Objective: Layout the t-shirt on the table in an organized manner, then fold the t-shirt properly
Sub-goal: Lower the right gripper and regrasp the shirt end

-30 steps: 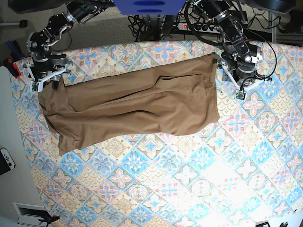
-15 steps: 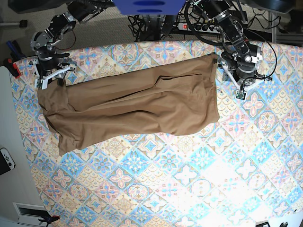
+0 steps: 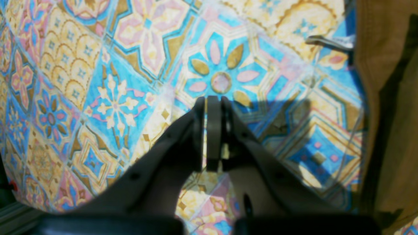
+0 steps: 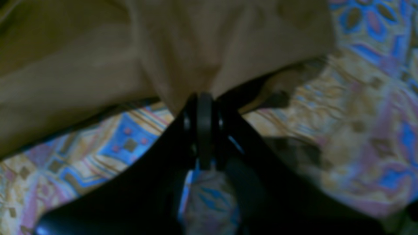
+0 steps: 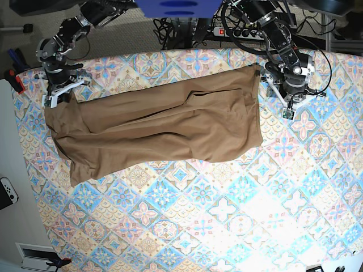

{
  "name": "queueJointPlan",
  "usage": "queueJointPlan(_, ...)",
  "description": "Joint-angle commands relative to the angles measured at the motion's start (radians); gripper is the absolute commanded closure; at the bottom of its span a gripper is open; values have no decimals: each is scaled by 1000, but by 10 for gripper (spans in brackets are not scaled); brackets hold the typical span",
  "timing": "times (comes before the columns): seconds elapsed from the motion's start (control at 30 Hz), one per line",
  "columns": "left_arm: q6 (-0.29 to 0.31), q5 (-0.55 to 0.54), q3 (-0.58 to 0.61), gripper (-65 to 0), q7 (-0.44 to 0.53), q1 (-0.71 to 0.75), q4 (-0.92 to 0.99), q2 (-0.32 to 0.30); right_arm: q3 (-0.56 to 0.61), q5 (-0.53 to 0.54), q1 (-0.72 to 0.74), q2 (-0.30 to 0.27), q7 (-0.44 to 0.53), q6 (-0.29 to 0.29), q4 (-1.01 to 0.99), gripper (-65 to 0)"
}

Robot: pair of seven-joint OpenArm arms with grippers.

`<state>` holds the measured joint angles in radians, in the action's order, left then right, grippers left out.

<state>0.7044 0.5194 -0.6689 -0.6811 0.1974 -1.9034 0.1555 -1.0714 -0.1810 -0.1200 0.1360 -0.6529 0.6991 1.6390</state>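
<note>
The tan t-shirt [image 5: 164, 122] lies spread across the table [image 5: 227, 215], long side running left to right, with loose folds through its middle. At the shirt's far-left top corner my right gripper [image 5: 69, 94] is shut on the t-shirt. In the right wrist view the cloth [image 4: 183, 52] gathers to a point at the closed right gripper [image 4: 204, 98]. My left gripper [image 5: 276, 97] hovers just right of the shirt's right edge. In the left wrist view the left gripper [image 3: 213, 101] is shut with nothing in it over the bare tiles, the shirt edge [image 3: 388, 98] off to its right.
Cables and a power strip [image 5: 227, 31] lie behind the table's far edge. A black controller [image 5: 7, 191] sits off the table's left side. The patterned cloth in front of the shirt [image 5: 187, 226] shows bare.
My right gripper has shifted slightly toward the table's far edge and shut on the shirt's left corner. The left arm and the shirt's body have stayed put.
</note>
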Motion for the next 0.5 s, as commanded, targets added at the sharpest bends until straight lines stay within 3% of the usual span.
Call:
queueJointPlan(0.0,-6,-5,-1,0,14,-5,-18,2,0,21,7,-9,25,-1,42,0)
queueJointPlan(0.23,-6,-3,-1,0,14,-3,-18,2,0,21,7,-9,15,-1,165,0)
queueJointPlan(0.47,-6,-6,-2,0,14,15,-18,2,0,19,26,-9,15,-1,162,0)
